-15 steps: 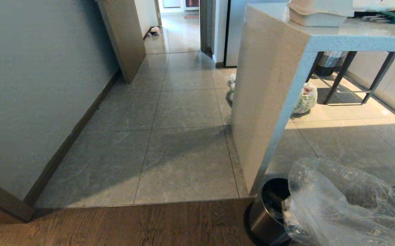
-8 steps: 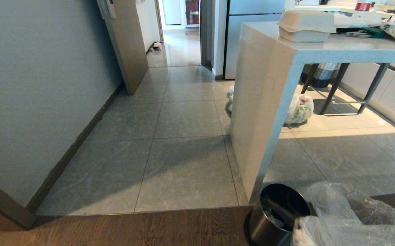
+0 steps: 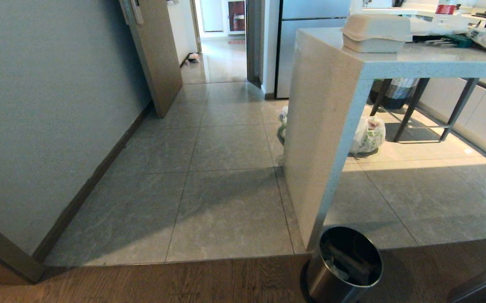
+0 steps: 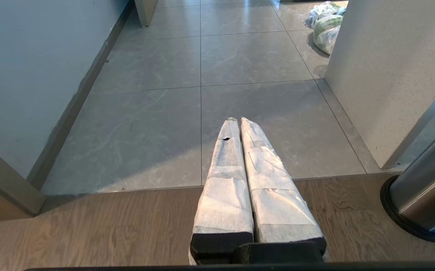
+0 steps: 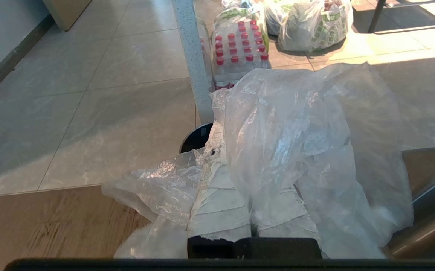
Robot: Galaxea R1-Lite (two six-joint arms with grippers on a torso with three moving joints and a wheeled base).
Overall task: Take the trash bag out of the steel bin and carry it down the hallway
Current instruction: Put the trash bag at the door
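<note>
The steel bin stands at the foot of the counter's side panel, where the wood floor meets the tiles. Its mouth is uncovered, with dark scraps inside. The trash bag, clear and crinkled, is out of the bin and drapes over my right gripper, which is shut on it. The bag does not show in the head view, and in the right wrist view only the bin's black rim peeks out behind it. My left gripper is shut and empty, held over the wood floor left of the bin. The hallway runs ahead.
A white counter walls the hallway's right side, with tied white bags and a pack of water bottles beneath it. A grey wall and an open door line the left. A second steel cylinder sits at my far right.
The head view has tilted upward, so the scene has slid down. The clear bag that filled the lower right corner has dropped out of that view, baring the bin's mouth.
</note>
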